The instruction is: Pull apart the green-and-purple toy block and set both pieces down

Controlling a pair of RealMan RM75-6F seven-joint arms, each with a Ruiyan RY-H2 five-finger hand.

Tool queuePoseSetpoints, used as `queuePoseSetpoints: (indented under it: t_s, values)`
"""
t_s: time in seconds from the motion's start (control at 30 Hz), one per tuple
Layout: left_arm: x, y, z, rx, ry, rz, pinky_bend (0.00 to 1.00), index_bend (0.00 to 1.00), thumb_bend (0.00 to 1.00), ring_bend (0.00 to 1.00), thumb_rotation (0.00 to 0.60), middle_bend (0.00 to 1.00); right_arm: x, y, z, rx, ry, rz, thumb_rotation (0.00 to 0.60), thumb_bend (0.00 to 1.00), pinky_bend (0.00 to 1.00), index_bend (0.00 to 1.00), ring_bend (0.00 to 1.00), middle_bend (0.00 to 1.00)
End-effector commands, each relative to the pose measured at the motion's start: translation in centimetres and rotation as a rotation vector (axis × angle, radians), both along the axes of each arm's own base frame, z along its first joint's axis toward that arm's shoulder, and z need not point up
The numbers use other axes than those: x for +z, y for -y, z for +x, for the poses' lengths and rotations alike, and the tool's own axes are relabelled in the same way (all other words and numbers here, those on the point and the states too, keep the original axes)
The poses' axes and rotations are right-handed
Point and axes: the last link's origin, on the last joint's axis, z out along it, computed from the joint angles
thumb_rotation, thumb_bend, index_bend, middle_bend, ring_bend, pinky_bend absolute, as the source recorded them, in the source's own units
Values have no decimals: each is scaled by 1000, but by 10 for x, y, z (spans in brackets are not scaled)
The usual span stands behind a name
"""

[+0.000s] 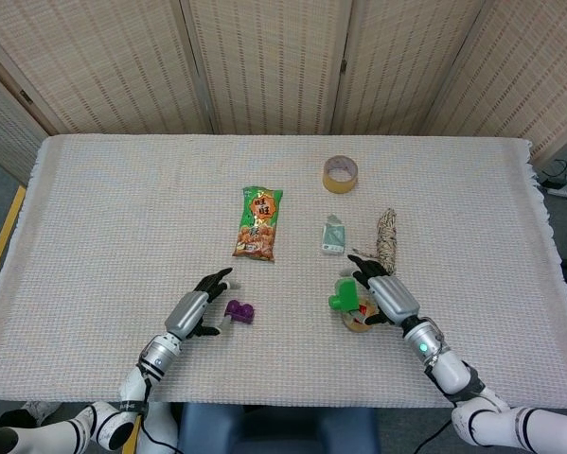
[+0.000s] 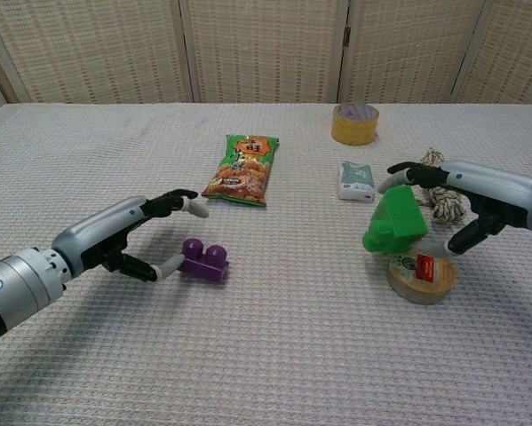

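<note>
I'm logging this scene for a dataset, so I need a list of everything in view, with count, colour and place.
Purple toy block piece: one, purple, lying on the cloth at front left, by the left fingers.
Green toy block piece: one, green, held just above the round tin.
Snack packet: one, green and orange, table centre.
Tape roll: one, tan, far right of centre.
Small pale packet: one, whitish green, right of the snack packet.
Rope bundle: one, beige, beside the pale packet.
Round tin: one, tan with red label, front right.
Tablecloth: one, off-white.
Folding screen: beige, behind.
Left hand: open.
Right hand: gripping the green piece.
</note>
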Motion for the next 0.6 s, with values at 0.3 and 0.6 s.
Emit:
queuePoseSetpoints:
  t_s: [0.3, 0.6]
  values:
    - [25, 13, 0, -60, 6, 43, 0, 209, 501, 0, 600, 0, 32, -25, 21, 121, 16, -29, 600, 398, 0, 0, 0, 0]
    - [108, 52, -42, -154, -263, 192, 0, 243, 502, 0, 600, 0, 85, -60, -18, 128, -207, -306, 600, 398, 0, 0, 0, 0]
